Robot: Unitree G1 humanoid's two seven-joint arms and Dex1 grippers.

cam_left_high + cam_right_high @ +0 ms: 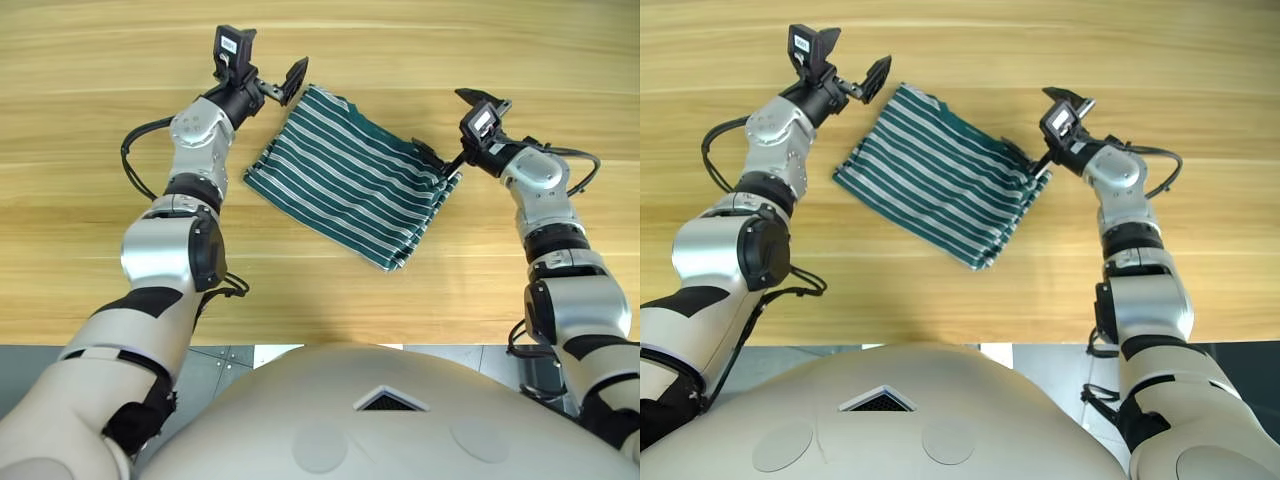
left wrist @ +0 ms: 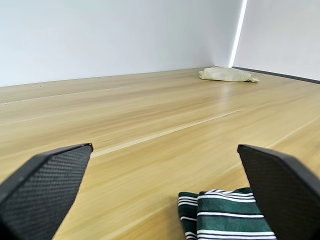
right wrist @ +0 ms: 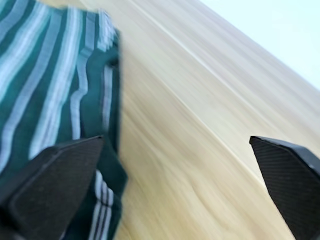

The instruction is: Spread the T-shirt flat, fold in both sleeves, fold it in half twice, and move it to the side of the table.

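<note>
- Left gripper (image 1: 265, 65): black, two-fingered, with its fingers spread wide and nothing between them. It hangs just beside the far left corner of the shirt, above bare wood.
- Dark green T-shirt with white stripes (image 1: 350, 178): folded into a compact rectangle of several layers. It lies diagonally on the pale wooden table (image 1: 110, 230), between the two grippers and near the middle of the table.
- Right gripper (image 1: 458, 128): black, two-fingered, with its fingers spread apart and clamped on nothing. One finger is at the shirt's right corner and the other is raised above the wood. Whether the lower finger touches the cloth cannot be told.
- Crumpled beige cloth (image 2: 227, 75): far off on the table, well apart from the shirt.
- Step in hand (judged): the spreading and folding look complete. The move to the side of the table is not yet done.
- Next move (judged): a grip that takes all layers of an edge together, then a low, even carry or slide so the stack does not fall open.
</note>
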